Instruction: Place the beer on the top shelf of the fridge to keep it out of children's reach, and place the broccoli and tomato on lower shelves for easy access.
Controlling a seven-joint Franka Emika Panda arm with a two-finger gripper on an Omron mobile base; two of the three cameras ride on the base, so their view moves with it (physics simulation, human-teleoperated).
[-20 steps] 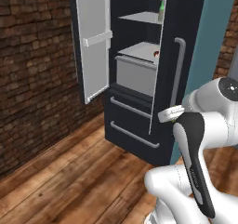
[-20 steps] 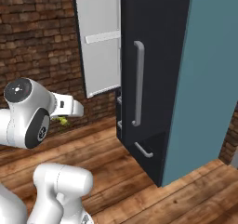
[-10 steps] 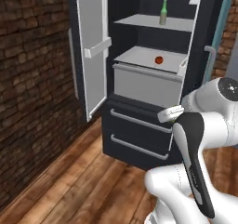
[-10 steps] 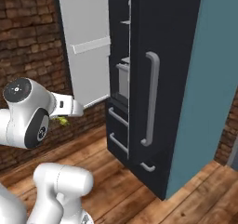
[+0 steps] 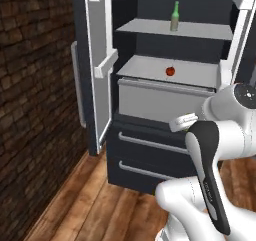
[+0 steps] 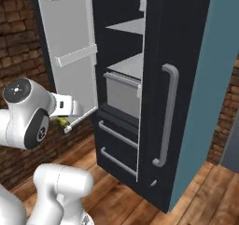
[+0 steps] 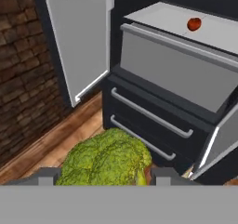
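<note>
Broccoli [image 7: 106, 159] between the gripper [image 7: 101, 175] fingertips; fridge [image 7: 186, 74] ahead

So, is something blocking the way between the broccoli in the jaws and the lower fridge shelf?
Nothing visible does. The broccoli sits between the jaws, the fridge doors stand open, and the lower shelf holds only the tomato, with bare space beside it.

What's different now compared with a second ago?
The base has driven round to face the open fridge, so the shelves now show head-on. The beer and tomato have not moved. The gripper still holds the broccoli.
</note>
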